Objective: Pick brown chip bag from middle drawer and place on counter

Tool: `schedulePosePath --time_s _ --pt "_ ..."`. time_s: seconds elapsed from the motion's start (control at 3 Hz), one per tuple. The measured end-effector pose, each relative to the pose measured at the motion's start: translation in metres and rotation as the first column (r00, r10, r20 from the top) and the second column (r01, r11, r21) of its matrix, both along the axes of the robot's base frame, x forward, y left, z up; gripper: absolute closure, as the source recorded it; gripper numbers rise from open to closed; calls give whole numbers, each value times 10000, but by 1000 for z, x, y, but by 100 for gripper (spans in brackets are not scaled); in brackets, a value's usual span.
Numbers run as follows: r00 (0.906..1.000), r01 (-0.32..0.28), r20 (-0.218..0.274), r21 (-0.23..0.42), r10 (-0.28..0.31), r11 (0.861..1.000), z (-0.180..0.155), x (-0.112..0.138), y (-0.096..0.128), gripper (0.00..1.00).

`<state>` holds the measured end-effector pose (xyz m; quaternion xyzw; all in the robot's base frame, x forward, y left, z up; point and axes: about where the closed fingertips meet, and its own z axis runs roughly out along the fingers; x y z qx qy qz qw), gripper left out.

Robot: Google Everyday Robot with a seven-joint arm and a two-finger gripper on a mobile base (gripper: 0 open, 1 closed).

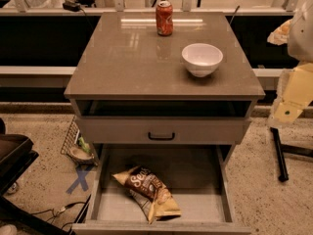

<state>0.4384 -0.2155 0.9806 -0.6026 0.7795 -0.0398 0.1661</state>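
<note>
At far right, beside counter [122, 58], your gripper [288, 106] hangs open; brown chip bag [146, 190] lies in open middle drawer [198, 202].

One high camera, facing the front of the cabinet [112, 130] and tilted down.
It looks from in front of and above the worktop [122, 67], near enough that the cabinet fills most of the frame. The open middle drawer [195, 199] lies nearest, cut by the bottom edge, and a railing [49, 11] runs across the far top. The claw [287, 110] hangs at the right edge, beside the cabinet, partly cut off.
</note>
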Motion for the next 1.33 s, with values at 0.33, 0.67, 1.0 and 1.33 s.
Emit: schedulePosePath --time_s 0.33,0.67,1.0,1.33 --pt "10000 0 0 0 0 10000 0 0 0 0" --pt "9998 -110 166 82 108 9999 -22 3 5 0" --pt "9975 -549 483 543 523 9970 -67 -4 19 0" --pt "9918 -910 980 881 823 9919 -123 -16 51 0"
